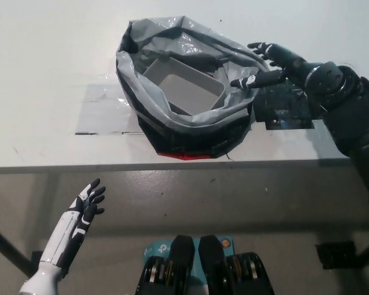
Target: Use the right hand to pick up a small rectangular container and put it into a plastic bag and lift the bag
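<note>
A grey and black plastic bag (172, 117) stands open on the white table (49, 61). Inside it lies a small rectangular white container (184, 89), tilted toward the upper left. My black right hand (267, 64) is open at the bag's right rim, its fingers spread over the edge. My white left hand (86, 206) hangs open below the table's front edge at the lower left, away from the bag.
A dark square patch (289, 104) lies flat on the table just right of the bag, partly under my right arm. A strip of clear tape (101, 110) marks the table left of the bag. The table's front edge (111, 167) runs across the picture's middle.
</note>
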`<action>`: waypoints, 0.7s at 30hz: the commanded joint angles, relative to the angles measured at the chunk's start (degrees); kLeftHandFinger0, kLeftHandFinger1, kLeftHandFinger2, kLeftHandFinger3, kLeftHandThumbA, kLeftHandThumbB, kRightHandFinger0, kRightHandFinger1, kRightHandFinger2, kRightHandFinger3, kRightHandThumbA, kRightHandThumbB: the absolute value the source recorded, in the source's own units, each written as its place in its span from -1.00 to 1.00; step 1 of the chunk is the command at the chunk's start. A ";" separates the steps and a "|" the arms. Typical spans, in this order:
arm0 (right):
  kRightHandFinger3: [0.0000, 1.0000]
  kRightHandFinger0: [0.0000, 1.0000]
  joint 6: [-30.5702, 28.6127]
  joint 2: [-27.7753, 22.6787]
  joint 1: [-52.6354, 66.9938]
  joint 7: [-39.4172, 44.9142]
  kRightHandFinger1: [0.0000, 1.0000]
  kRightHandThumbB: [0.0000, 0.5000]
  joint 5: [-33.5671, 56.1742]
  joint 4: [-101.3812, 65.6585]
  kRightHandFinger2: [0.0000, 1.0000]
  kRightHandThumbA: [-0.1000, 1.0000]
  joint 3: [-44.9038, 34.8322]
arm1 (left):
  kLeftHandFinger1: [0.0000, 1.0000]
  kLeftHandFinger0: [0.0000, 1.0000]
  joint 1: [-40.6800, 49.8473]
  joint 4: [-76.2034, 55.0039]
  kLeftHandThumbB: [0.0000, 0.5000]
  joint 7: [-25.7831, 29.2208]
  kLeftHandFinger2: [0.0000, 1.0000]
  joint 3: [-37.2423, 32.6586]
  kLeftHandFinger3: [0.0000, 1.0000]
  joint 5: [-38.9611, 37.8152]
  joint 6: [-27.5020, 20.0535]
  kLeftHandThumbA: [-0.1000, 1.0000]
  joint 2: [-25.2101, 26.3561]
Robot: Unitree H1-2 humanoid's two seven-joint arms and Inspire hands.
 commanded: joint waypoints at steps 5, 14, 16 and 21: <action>1.00 1.00 -2.13 0.20 -5.05 -2.33 1.00 0.70 1.63 2.85 1.00 0.88 -1.12 | 0.88 0.79 -0.63 -0.80 -0.77 -0.05 0.92 -0.17 1.00 0.38 -1.91 1.00 0.42; 1.00 1.00 -0.36 -0.31 -5.83 -3.24 1.00 0.66 2.37 6.35 1.00 0.85 -1.62 | 0.87 0.78 -0.96 -0.28 -0.72 -0.05 0.90 0.05 1.00 0.06 -2.60 0.99 0.56; 1.00 1.00 0.06 -0.22 -5.91 -3.11 1.00 0.65 3.09 6.53 1.00 0.83 -2.27 | 0.87 0.79 -0.91 -0.37 -0.70 -0.04 0.90 0.06 1.00 0.09 -2.44 0.99 0.54; 1.00 1.00 4.73 1.19 -6.52 -1.94 1.00 0.56 8.24 7.47 1.00 0.60 -8.34 | 0.88 0.78 -0.96 -0.34 -0.71 0.13 0.90 -0.11 1.00 0.58 -2.73 1.00 0.43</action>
